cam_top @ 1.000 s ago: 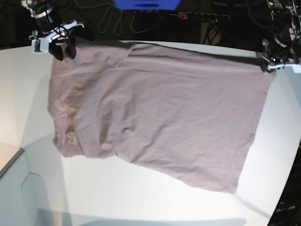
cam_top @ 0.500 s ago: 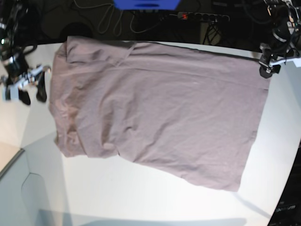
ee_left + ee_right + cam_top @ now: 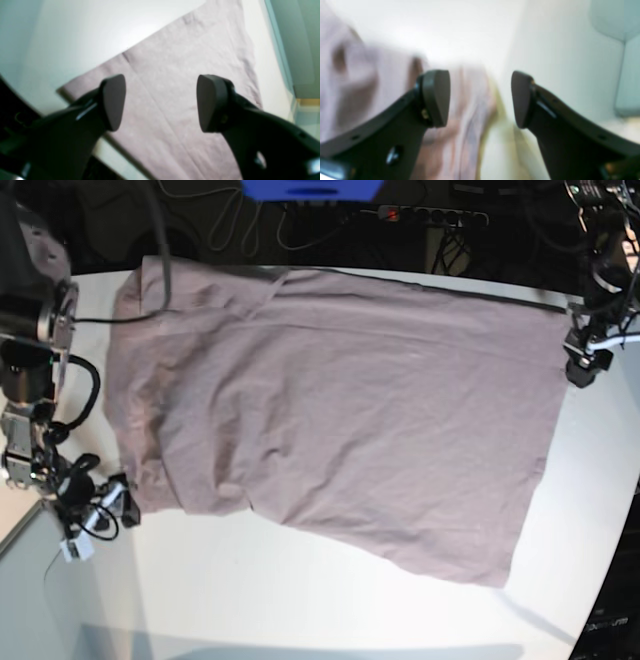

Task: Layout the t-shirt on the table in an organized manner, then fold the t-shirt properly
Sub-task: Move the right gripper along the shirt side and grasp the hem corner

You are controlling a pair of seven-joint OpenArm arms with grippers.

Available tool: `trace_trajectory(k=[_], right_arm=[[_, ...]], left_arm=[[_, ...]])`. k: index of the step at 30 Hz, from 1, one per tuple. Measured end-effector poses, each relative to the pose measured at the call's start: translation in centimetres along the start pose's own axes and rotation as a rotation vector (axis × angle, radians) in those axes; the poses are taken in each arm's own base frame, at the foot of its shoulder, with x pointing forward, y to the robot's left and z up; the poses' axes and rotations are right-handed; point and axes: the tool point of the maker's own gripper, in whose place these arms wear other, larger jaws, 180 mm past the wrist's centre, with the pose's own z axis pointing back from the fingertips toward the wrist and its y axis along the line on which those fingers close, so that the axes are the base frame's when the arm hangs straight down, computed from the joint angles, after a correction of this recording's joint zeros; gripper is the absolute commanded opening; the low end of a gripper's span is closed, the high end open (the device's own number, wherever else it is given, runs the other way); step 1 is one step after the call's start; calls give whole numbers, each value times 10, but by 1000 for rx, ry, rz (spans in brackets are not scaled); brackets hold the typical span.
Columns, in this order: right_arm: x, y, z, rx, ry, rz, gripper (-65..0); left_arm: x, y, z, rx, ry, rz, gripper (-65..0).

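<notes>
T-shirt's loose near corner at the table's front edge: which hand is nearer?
Right. The right hand sits by the t-shirt's front-left corner in the base view, jaws open. The left hand hangs off the far right corner, open too.

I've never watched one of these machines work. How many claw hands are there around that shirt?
2. The right gripper is low by the t-shirt's near corner, at the base view's left. The left gripper is by its far corner, at that view's right. Both are open, holding nothing.
</notes>
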Motion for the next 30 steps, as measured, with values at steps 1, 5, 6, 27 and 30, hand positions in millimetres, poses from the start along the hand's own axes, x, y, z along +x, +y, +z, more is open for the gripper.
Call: trace_trajectory(k=[1, 5, 6, 27, 30], right_arm=[[1, 2, -3, 6, -18, -9, -260], [-25, 12, -7, 25, -5, -14, -248], [-27, 13, -7, 26, -13, -17, -245], [-75, 2, -13, -264, 23, -61, -260], [-78, 13, -16, -230, 16, -68, -335]], left_arm=[[2, 0, 0, -1, -4, -1, -217], [0, 0, 0, 0, -3, 3, -217], [-1, 0, 0, -1, -3, 4, -217], [6, -9, -6, -20, -20, 9, -217], [5, -9, -6, -20, -16, 10, -217]])
